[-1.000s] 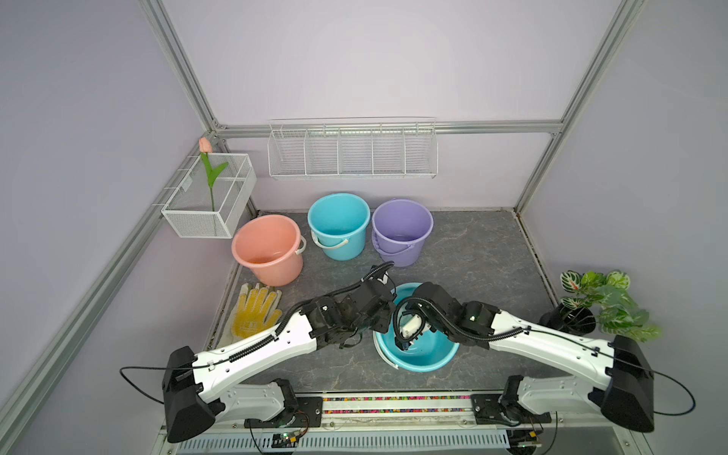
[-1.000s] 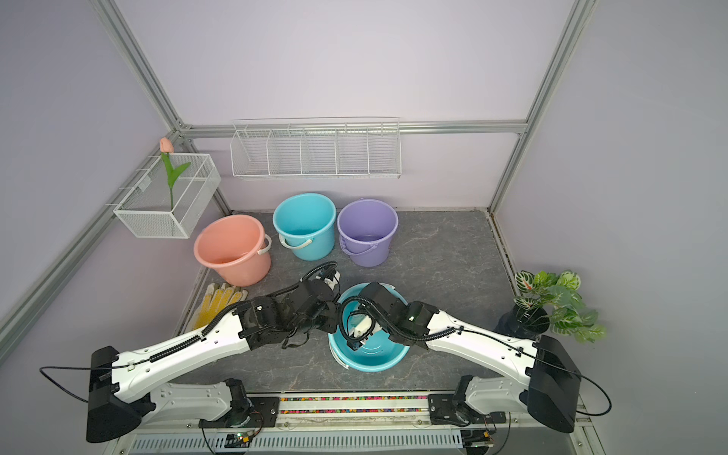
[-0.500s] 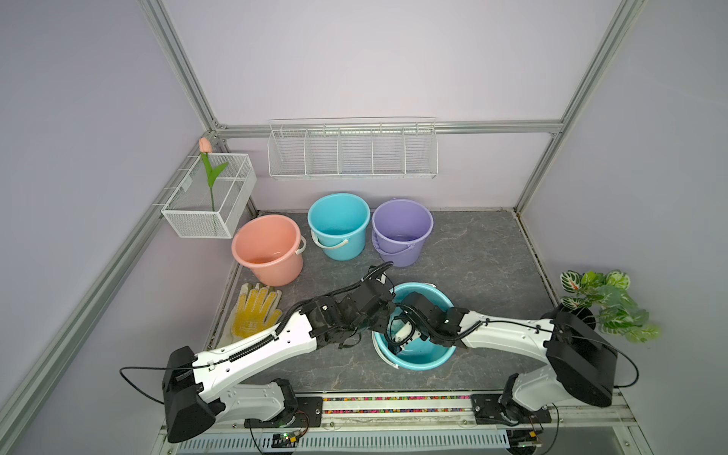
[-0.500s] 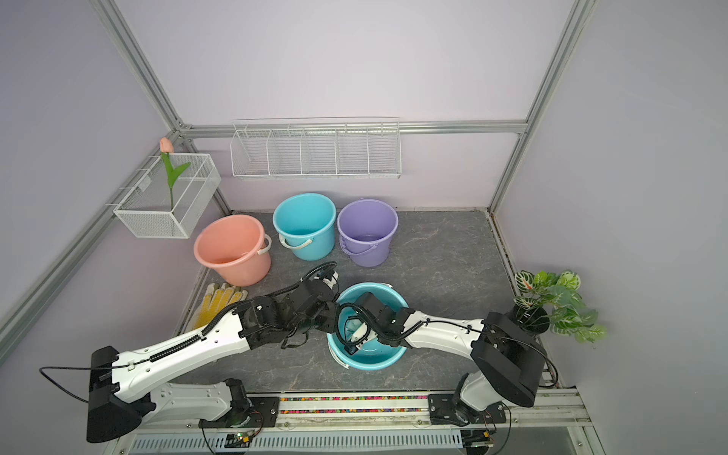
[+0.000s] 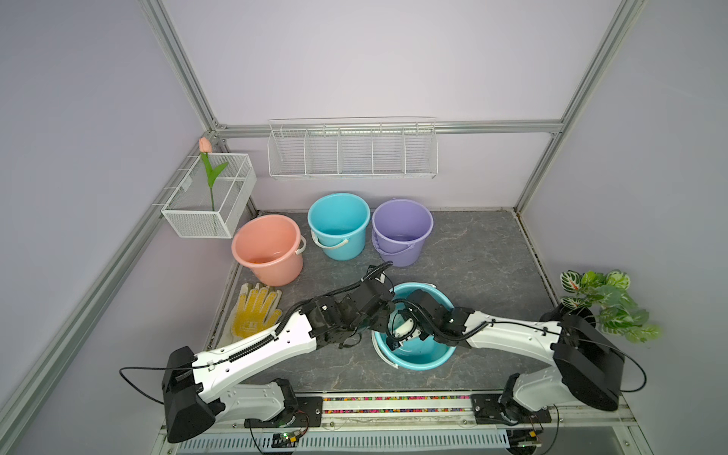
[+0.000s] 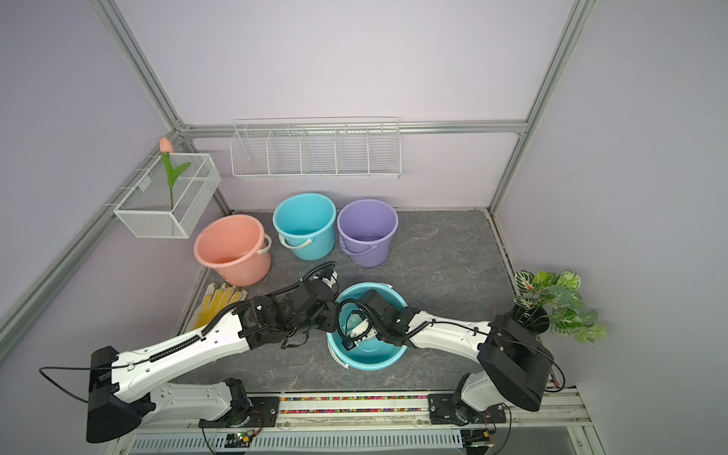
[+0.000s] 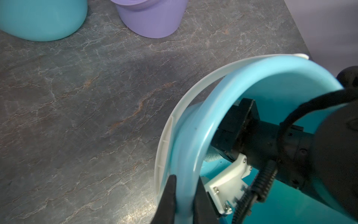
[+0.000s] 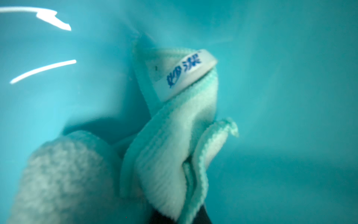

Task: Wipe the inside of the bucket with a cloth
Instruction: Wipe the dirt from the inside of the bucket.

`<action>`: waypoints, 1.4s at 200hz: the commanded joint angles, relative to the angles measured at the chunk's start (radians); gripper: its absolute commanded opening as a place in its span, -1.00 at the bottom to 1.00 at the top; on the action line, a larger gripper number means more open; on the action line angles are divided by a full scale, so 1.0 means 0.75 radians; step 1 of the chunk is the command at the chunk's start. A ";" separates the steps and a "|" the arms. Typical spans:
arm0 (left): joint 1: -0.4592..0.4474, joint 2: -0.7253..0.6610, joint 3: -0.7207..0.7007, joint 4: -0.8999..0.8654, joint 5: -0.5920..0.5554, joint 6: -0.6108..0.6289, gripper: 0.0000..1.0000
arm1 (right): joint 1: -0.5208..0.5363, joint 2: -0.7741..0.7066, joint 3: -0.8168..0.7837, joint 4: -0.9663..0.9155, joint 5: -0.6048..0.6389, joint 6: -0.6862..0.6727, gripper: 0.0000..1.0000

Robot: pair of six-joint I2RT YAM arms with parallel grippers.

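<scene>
Where the left gripper bites the rim of the bucket, its two dark fingers are shut on the blue edge, one outside and one inside. The white handle lies down around the outside of the rim, just beside that grip. The right gripper is down inside the bucket, and it is pinched tight on the cloth. The cloth is bunched in folds, and its tip presses on the blue inside wall. Its white label with blue writing is at that tip. The right arm fills much of the bucket's mouth, so there is little room left inside.

Behind the bucket there is an open strip of floor. Then three more buckets stand in a row near the back wall: a pink bucket, a blue bucket and a purple bucket. A white and yellow glove lies flat by the left wall, beside the left arm. The right half of the floor is open as far as the green plant by the right wall.

The floor is dark grey, like stone with thin pale cracks. The walls are pale purple with silver bars. A white wire rack hangs on the back wall, and a wire basket with a pink flower hangs on the left wall.
</scene>
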 commanded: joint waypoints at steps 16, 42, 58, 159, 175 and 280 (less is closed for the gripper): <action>-0.013 -0.021 0.007 0.056 0.009 0.034 -1.00 | -0.009 -0.212 0.012 -0.219 -0.042 0.085 -0.86; -0.013 -0.009 0.009 0.062 0.008 0.032 -1.00 | -0.010 -0.350 0.063 -0.343 -0.035 0.145 -0.87; -0.013 -0.005 0.013 0.059 0.005 0.026 -1.00 | -0.009 -0.428 0.090 -0.421 -0.031 0.194 -0.86; -0.013 -0.007 -0.001 0.081 -0.032 0.037 -1.00 | 0.088 -0.557 0.442 -1.008 0.000 1.402 -0.82; -0.012 -0.002 0.003 0.084 -0.032 0.042 -1.00 | 0.115 -0.546 0.484 -1.094 0.019 1.600 -0.84; -0.009 0.011 0.009 0.103 -0.021 0.068 -1.00 | 0.125 -0.276 0.553 -1.353 -0.086 2.084 -0.86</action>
